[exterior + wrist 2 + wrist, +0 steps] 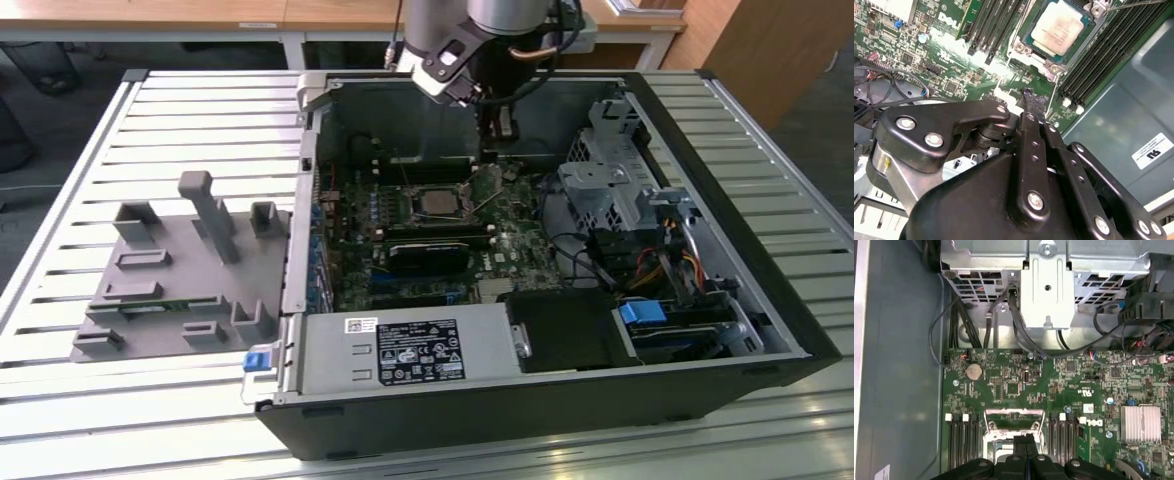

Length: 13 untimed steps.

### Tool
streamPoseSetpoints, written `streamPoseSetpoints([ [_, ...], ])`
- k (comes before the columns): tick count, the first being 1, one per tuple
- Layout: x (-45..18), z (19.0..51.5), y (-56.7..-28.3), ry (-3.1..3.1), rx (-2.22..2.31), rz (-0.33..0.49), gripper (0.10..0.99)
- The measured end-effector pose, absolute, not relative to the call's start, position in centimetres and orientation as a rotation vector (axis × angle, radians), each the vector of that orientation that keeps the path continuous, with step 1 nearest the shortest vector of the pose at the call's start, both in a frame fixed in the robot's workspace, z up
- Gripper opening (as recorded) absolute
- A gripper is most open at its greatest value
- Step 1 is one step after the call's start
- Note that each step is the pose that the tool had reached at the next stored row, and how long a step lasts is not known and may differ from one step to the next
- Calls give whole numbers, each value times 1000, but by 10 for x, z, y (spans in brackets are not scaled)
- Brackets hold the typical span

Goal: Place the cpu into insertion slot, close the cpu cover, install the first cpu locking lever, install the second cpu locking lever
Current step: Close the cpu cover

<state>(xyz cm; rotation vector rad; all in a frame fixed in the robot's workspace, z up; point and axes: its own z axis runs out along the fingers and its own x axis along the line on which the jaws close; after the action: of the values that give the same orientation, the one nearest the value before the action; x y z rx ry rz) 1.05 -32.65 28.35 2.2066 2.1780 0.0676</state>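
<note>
With the cpu (1059, 27) lying flat in its socket (1023, 46) and the hand (1026, 440), fingers (1020, 452) pressed together on nothing, hanging just beside the seemingly raised cpu cover (1014, 413), I'd nudge it down squarely and slowly, without scraping the cpu.

Maker's logo (1093, 424) on the motherboard (1004, 375); power supply label (416, 352) unreadable

The cpu (1058, 31) has a dull grey metal top; the tool (1030, 102) is matt black with shiny metal screws (1035, 200); the counter (174, 110) is pale ribbed metal.
</note>
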Motion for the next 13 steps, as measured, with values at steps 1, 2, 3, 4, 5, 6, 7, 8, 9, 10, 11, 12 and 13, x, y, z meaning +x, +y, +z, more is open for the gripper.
streamPoseSetpoints([
  [1,11,283,-326,2178,2207,68,106],
  [2,12,282,-326,2178,2207,68,106],
  [3,12,282,-326,2178,2207,67,106],
  [4,13,280,-326,2178,2207,67,106],
  [5,14,279,-326,2179,2207,65,106],
  [6,15,277,-326,2179,2207,64,106],
  [7,15,275,-326,2179,2208,63,106],
  [8,17,273,-326,2179,2208,63,106],
  [9,18,272,-326,2180,2208,63,106],
  [10,20,272,-326,2180,2209,62,106],
  [11,22,271,-325,2180,2209,61,106],
  [12,24,271,-325,2180,2209,61,106],
  [13,26,271,-325,2180,2209,60,106],
])
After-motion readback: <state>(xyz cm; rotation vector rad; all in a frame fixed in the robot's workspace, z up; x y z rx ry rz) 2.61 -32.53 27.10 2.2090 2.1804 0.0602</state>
